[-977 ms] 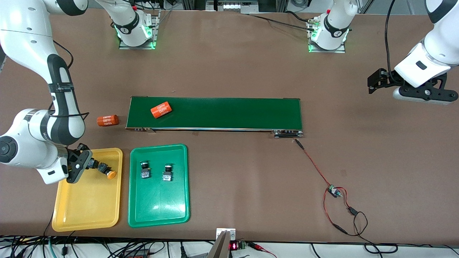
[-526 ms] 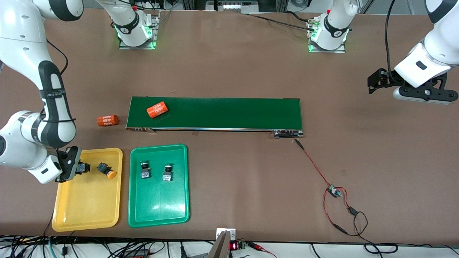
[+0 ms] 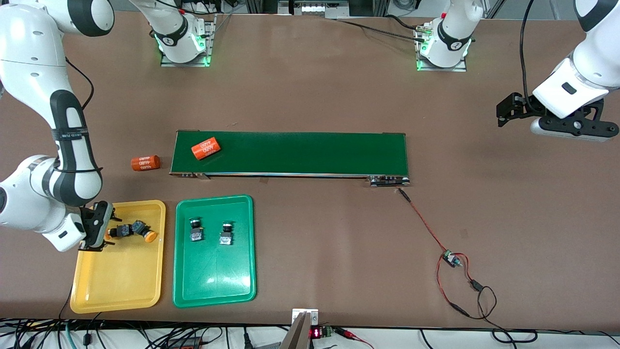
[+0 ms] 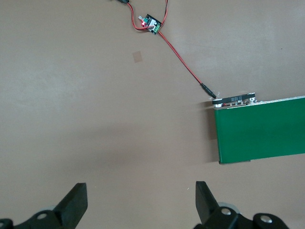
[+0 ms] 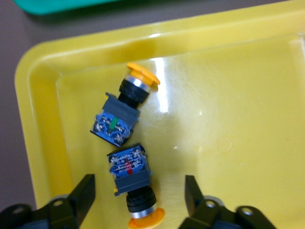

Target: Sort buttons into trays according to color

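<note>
Both R gripper (image 5: 138, 191) fingers wide, gripping nothing.

- yellow tray (image 3: 118, 286), glossy
- green tray (image 3: 214, 281)
- orange-yellow-capped buttons (image 5: 121, 114), black bodies, blue bases
- green-capped buttons (image 3: 196, 229), black bodies
- dark-green conveyor belt (image 3: 300, 152)
- orange cylinders (image 3: 205, 148), white "4680" print
- brown table (image 3: 310, 87)

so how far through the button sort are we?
Looks finished. Done: two green-capped buttons sit in the green tray, and two orange-capped buttons lie in the yellow tray. In hand: nothing; the right gripper is open over the yellow tray by the second orange one. The left gripper waits open at its end. Left: no button shows outside the trays; only arm retreat.
</note>
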Motion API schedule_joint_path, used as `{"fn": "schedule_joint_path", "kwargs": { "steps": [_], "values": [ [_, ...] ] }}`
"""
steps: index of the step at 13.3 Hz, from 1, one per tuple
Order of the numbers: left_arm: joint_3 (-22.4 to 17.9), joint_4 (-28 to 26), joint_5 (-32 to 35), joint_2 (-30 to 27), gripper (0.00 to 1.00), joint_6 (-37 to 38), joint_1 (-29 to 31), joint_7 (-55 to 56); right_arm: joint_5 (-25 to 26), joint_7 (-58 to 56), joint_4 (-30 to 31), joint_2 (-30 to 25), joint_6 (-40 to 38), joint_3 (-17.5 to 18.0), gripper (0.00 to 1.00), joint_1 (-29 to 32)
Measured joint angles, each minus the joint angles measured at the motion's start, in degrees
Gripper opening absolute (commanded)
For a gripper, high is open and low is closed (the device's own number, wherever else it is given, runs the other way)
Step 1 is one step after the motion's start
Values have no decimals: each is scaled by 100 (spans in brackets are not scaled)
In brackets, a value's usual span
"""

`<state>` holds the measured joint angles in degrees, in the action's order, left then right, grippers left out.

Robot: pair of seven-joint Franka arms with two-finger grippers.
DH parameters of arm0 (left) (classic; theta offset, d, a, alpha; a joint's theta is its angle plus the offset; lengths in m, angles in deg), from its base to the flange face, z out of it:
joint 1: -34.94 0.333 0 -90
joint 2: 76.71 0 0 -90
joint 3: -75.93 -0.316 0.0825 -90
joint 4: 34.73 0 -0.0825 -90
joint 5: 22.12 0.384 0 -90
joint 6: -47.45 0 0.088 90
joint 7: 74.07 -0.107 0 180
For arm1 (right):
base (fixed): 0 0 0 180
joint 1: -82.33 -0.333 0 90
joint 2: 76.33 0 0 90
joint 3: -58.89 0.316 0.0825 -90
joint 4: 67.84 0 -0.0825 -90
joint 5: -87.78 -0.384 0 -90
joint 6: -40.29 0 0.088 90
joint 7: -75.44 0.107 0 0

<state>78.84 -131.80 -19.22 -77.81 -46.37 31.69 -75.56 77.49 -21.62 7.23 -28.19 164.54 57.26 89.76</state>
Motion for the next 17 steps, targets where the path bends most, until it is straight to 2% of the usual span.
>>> {"fn": "schedule_joint_path", "kwargs": {
  "steps": [2, 5, 7, 10, 14, 17],
  "values": [
    [0, 2, 0, 0, 100, 0, 0, 0, 2, 856, -42, -298, -546, 5, 100, -14],
    [0, 9, 0, 0, 100, 0, 0, 0, 213, 2670, 48, -1237, -1401, 12, 100, -139],
    [0, 13, 0, 0, 100, 0, 0, 0, 542, 4232, 241, -2050, -1941, 28, 100, -423],
    [0, 14, 0, 0, 100, 0, 0, 0, 652, 6481, 498, -2922, -2828, 47, 100, -1013],
    [0, 14, 0, 0, 100, 0, 0, 0, 675, 8936, 603, -3340, -3624, 54, 100, -1641],
    [0, 15, 0, 0, 100, 0, 0, 0, 683, 10196, 602, -3669, -4072, 52, 100, -1811]
  ]
}}
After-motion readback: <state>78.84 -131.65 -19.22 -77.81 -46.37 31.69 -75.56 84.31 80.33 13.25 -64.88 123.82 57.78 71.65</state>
